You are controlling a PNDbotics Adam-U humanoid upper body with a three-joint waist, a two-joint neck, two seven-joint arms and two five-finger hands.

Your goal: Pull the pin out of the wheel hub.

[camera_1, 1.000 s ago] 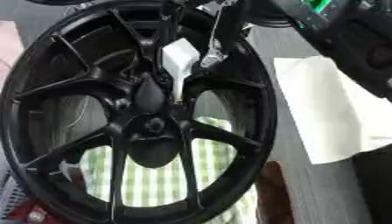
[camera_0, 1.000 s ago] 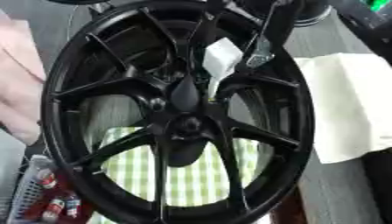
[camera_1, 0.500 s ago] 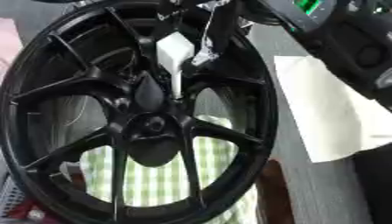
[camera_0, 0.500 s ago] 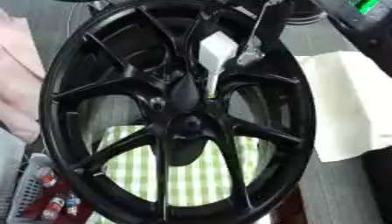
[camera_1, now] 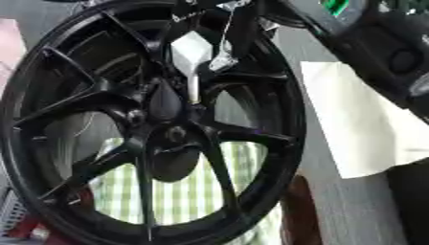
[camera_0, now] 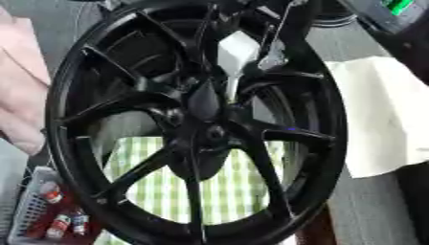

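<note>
Your landmark is the black wheel hub (camera_0: 197, 124), lying nearly flat and filling most of both views.

Around it:
- Green-and-white checked cloth (camera_0: 218, 186), seen through the lower spoke gaps, under the hub.
- White cloth (camera_0: 381, 115), to the hub's right, its near edge just beside the rim.
- Pink fabric (camera_0: 21, 95), to the hub's left, partly hidden by the rim.
- A pale mesh basket (camera_0: 29, 210) below the hub's lower left, holding small red-and-white items (camera_0: 63, 222) you cannot make out further.
- A dark brown strip (camera_1: 301, 215) beside the hub's lower right rim.

In the way: the spokes cross in front of the upper opening, and the rim hides what lies behind the hub's top.

Task item: a white cube-headed piece with a short stem, likely the pin (camera_0: 276, 36), runs down through the upper spoke gap above the hub's centre. Its lower end sits by a small silvery bit (camera_1: 223, 61).

Right hand (camera_1: 251, 12): dark parts come in from the hub's upper right and meet the pin's white head; you cannot tell whether its fingers are around it. The right arm (camera_1: 368, 48) crosses above the white cloth.

Room: grey table (camera_0: 368, 210) lies bare at the hub's lower right; the hub's left side is crowded by fabric and basket.
</note>
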